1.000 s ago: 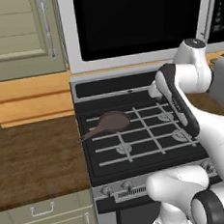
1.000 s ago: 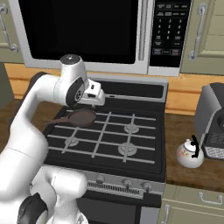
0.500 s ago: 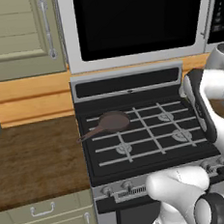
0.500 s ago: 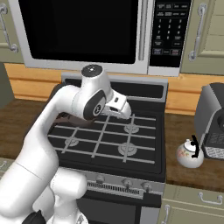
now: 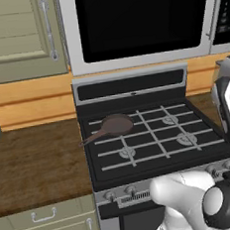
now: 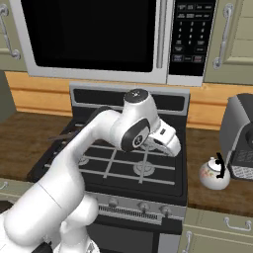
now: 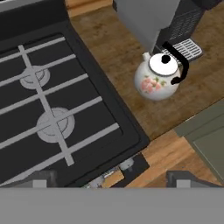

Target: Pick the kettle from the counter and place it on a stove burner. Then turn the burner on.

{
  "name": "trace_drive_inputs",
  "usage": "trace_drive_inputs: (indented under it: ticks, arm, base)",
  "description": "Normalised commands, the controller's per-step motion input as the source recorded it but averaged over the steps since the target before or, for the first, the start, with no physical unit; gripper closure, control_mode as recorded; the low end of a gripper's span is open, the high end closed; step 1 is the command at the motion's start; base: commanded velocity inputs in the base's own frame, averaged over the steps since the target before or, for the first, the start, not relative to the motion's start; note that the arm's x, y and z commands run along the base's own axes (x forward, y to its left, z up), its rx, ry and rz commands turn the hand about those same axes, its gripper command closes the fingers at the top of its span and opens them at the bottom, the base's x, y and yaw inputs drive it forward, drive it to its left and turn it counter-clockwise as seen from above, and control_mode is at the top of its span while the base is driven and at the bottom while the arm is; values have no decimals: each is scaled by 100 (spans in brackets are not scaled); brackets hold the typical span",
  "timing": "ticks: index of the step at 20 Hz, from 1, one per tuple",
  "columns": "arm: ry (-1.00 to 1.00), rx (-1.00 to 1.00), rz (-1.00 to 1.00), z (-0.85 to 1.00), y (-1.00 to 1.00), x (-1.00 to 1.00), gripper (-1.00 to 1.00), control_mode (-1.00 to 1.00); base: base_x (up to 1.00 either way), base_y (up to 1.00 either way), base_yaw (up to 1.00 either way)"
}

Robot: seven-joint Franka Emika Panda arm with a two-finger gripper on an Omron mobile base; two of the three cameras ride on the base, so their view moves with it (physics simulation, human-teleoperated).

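The kettle (image 6: 214,173) is sitting upright on the wooden surface (image 6: 217,195) right of the stove, just in front of the coffee machine (image 6: 239,138). The gripper (image 6: 168,142) is hanging over the stove's right side, holding nothing; can't tell how open it is.

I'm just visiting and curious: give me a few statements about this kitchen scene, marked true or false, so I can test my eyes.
1. The kettle sits on the counter, right of the stove. True.
2. A frying pan rests on the cooktop. True.
3. The kettle is already on a burner. False: it is on the counter, beside the coffee machine.
4. The fingers hold the kettle. False: they are apart from it, above the stove's right side.
5. The kettle lies on its side. False: it stands upright.
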Motion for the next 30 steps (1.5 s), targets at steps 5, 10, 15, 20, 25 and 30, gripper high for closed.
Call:
trace_drive_inputs:
  ticks: [5, 10, 15, 20, 25, 30]
  arm:
    - [3, 1, -19, -47, -100, -31, -100, -100]
    - [12, 5, -16, -32, -100, -19, -100, -100]
    - [1, 22, 7, -2, -100, 1, -100, -100]
    - [-9, 29, 24, -7, -72, 18, -100, -100]
    - [-2, 0, 13, -28, -4, 13, -100, -100]
    - [0, -1, 1, -23, 12, 24, -100, -100]
  base:
    - [0, 0, 0]
    - [0, 0, 0]
    - [0, 0, 0]
    - [0, 0, 0]
    - [0, 0, 0]
    - [0, 0, 0]
